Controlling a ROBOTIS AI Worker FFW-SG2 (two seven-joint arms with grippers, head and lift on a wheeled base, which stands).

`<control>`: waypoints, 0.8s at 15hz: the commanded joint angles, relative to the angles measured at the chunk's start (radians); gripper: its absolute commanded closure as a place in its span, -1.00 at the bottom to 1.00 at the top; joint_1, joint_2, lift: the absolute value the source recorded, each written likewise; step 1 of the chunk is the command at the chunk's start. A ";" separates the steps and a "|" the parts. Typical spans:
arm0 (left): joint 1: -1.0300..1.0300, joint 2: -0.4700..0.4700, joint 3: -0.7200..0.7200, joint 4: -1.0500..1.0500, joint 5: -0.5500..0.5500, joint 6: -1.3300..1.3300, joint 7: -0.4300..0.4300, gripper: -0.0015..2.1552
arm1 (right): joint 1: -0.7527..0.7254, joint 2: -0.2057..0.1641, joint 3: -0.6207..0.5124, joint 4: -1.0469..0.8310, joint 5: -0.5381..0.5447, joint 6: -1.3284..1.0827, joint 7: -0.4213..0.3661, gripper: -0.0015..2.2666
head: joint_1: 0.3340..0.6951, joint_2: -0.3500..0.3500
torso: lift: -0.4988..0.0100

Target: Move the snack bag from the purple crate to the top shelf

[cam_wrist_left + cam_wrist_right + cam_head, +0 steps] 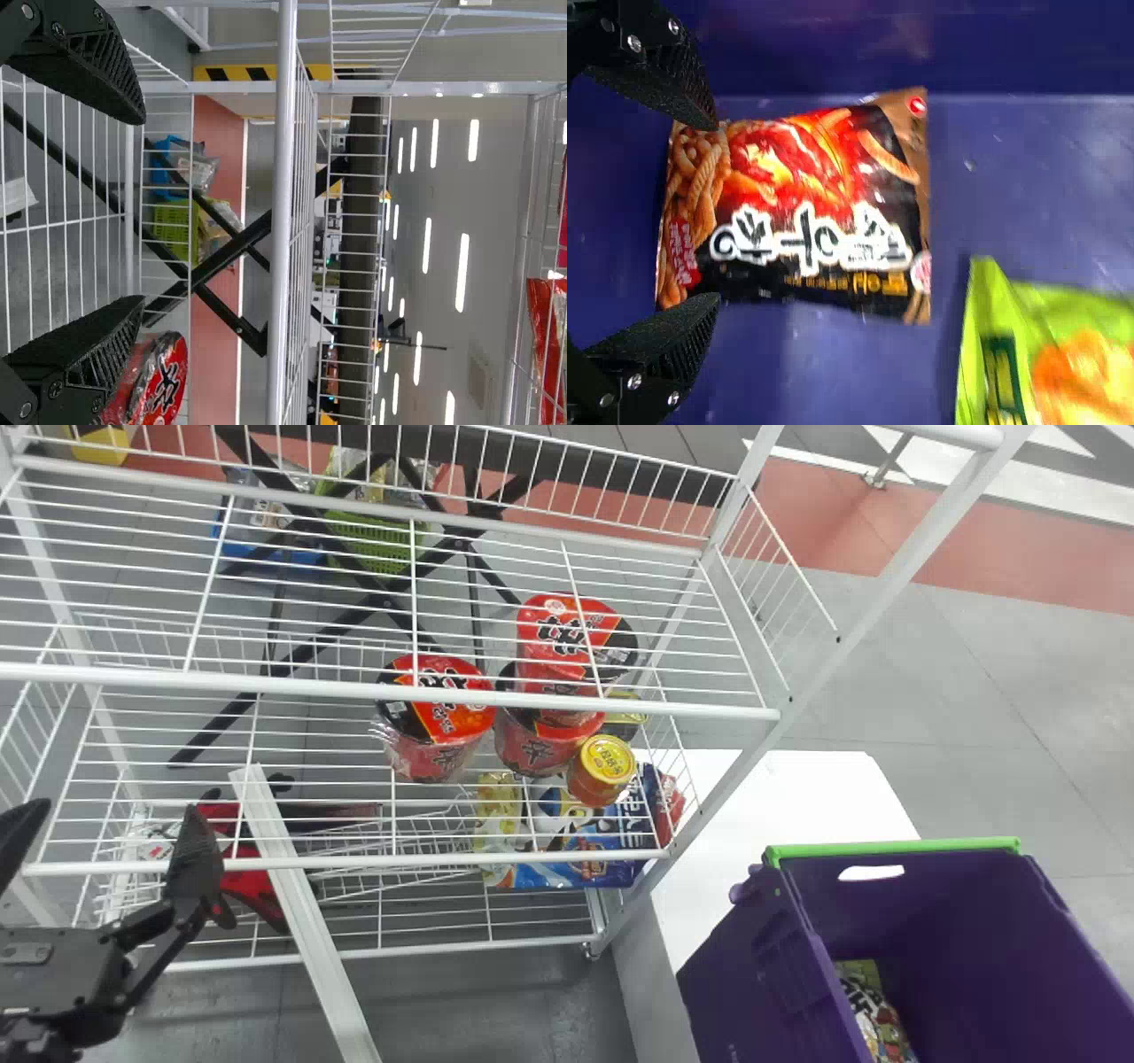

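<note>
In the head view the purple crate (930,903) stands at the lower right, part of a bag (873,1005) showing inside. The right wrist view shows a black and orange snack bag (806,212) lying flat on the crate floor (1036,177). My right gripper (709,212) is open over one end of it, one finger toward each long side; whether they touch the bag I cannot tell. The wire rack's top shelf (399,688) spans the head view's upper part. My left gripper (115,815) is parked at the lower left; in its wrist view the left gripper (137,212) stands open and empty before the rack.
A green bag (1045,354) lies beside the snack bag. Red noodle cups (438,700), a small orange jar (602,771) and a blue bag (567,859) are on the rack. Its white post (771,735) rises between shelves and crate. A white surface (788,797) lies behind the crate.
</note>
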 commanded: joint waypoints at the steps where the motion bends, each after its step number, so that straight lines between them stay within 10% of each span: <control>1: -0.005 -0.001 0.000 0.009 0.001 0.000 0.000 -0.90 | 0.000 -0.010 0.019 0.036 0.008 -0.029 0.003 -0.87 | 1.00 -1.00 | -0.81; 12: -0.016 0.000 -0.014 0.013 -0.002 0.000 0.000 -0.90 | 0.012 0.004 0.011 0.077 0.024 -0.072 -0.005 -0.87 | 1.00 -1.00 | -0.81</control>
